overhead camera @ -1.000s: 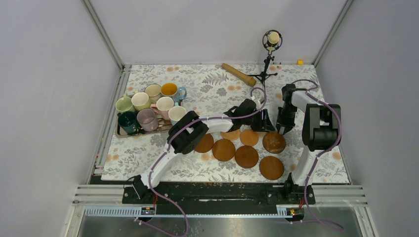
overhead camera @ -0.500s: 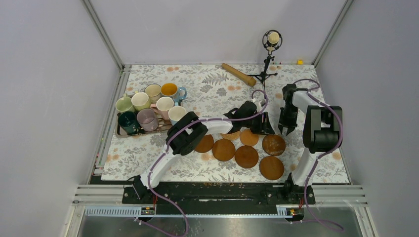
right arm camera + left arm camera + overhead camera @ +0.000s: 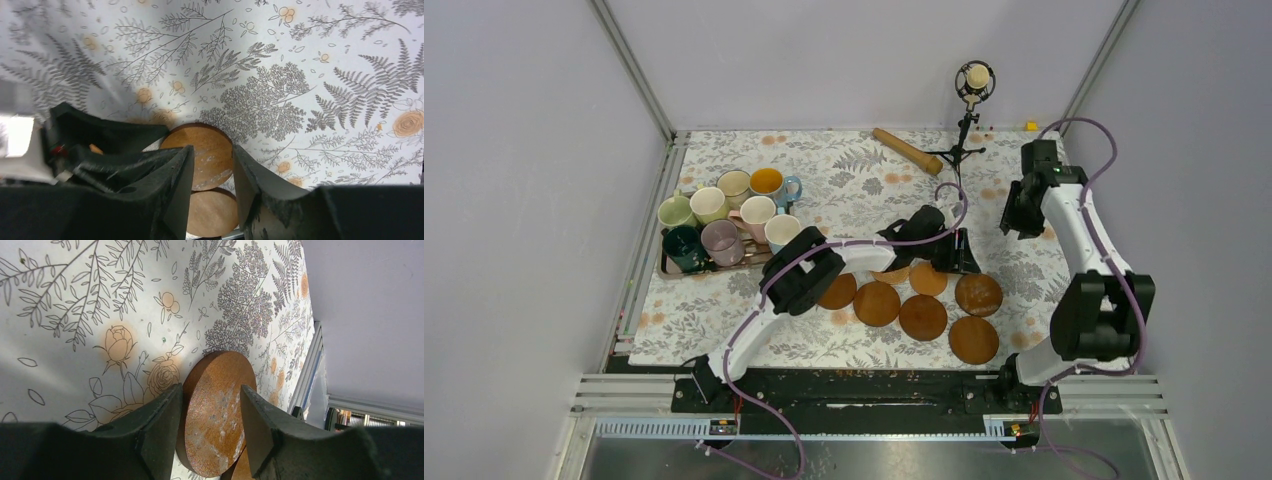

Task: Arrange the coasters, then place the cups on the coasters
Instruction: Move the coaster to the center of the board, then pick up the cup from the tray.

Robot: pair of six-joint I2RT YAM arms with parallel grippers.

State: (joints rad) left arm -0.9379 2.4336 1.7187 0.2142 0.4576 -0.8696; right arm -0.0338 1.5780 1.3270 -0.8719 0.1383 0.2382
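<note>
A cluster of round brown coasters (image 3: 923,317) lies flat on the floral-patterned table (image 3: 724,320), just beyond the arm bases and right of centre. Seven show from above, several close edge to edge, and one is partly hidden under the left arm.

That arm stretches low across the table to the far side of the cluster. The left claw (image 3: 211,392) has its fingers roughly half apart and clamps nothing. Its wrist camera shows a mottled coaster (image 3: 217,415) lying on the cloth, framed by the two fingers and wider than the gap between them. Whether the fingertips touch it cannot be told. The edge of another coaster shows just beside it.

Farther back on the left, a tray (image 3: 665,268) holds all eight cups (image 3: 722,242), upright and packed close together, well apart from the coasters.

The right claw (image 3: 212,150) hangs in the air over the far right of the table. Its fingers stand a narrow gap apart with nothing between them. Its wrist camera looks down through that gap at the mottled coaster, with the black left claw beside it.

At the far edge, a wooden stick (image 3: 906,150) lies near a microphone stand (image 3: 965,130).
</note>
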